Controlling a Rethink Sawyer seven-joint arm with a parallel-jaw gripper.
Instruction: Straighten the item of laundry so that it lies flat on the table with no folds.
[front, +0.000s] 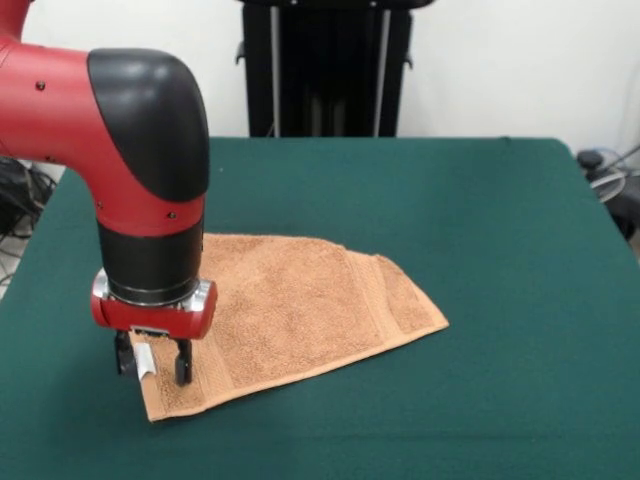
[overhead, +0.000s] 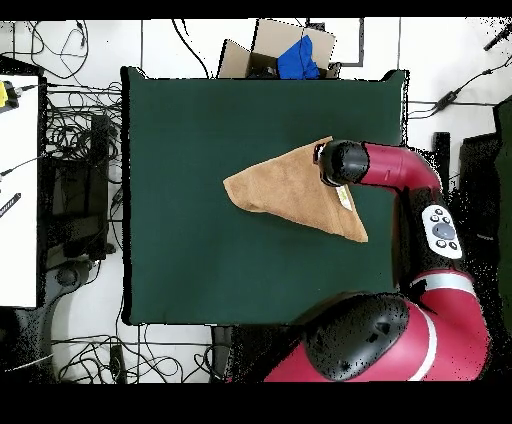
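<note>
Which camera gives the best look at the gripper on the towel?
The front view: the gripper shows side on, its two fingers down at the towel corner with something white between them. In the overhead view the arm's wrist covers the gripper, so only the towel and table around it show.

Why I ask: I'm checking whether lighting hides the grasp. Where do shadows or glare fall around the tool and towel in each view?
Front view: even light, no glare; a faint shadow on the table edges the towel, and the tool shows dark at its near corner. Overhead view: the arm covers the tool; the towel is evenly lit.
</note>
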